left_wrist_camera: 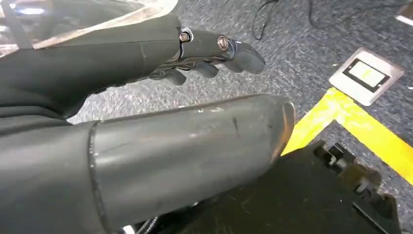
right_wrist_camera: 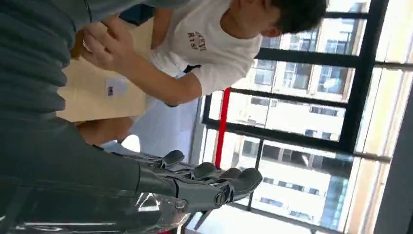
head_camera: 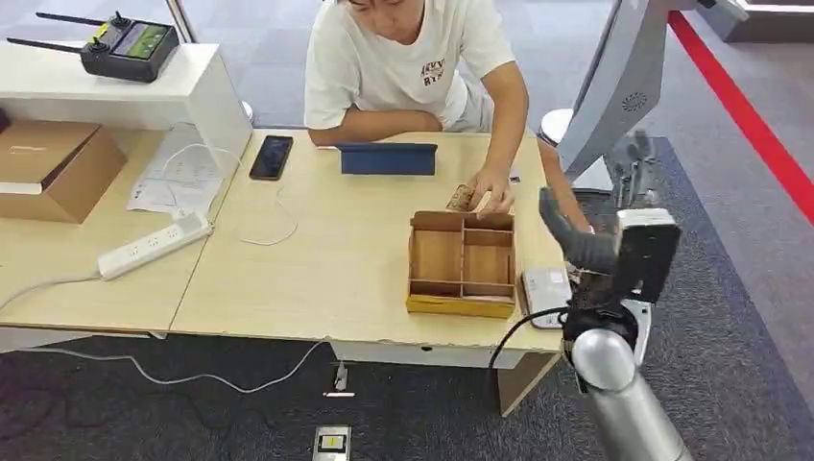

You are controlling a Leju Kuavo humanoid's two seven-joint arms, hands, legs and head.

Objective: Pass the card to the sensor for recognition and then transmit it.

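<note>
Right robot hand (head_camera: 614, 245) raised beside desk (head_camera: 317, 269), fingers spread, empty; left robot hand (left_wrist_camera: 204, 53) hangs over floor, fingers loosely apart, empty. Card (head_camera: 463, 198) under person's hand (head_camera: 491, 192), behind wooden tray (head_camera: 462, 264); white sensor (head_camera: 545, 291) near desk corner. For clean pickup: wait until person's hand clears.

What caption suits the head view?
Robot's empty right hand raised beside a wooden tray while a person handles cards.

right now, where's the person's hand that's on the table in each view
head view: the person's hand rests on the table, right of centre, just behind the wooden tray.
right wrist view: it lies over the pale table top, next to the white shirt's sleeve.
left wrist view: not in it; this view faces the grey carpet.
shared landmark: the white shirt with its dark chest print, in the head and right wrist views.
</note>
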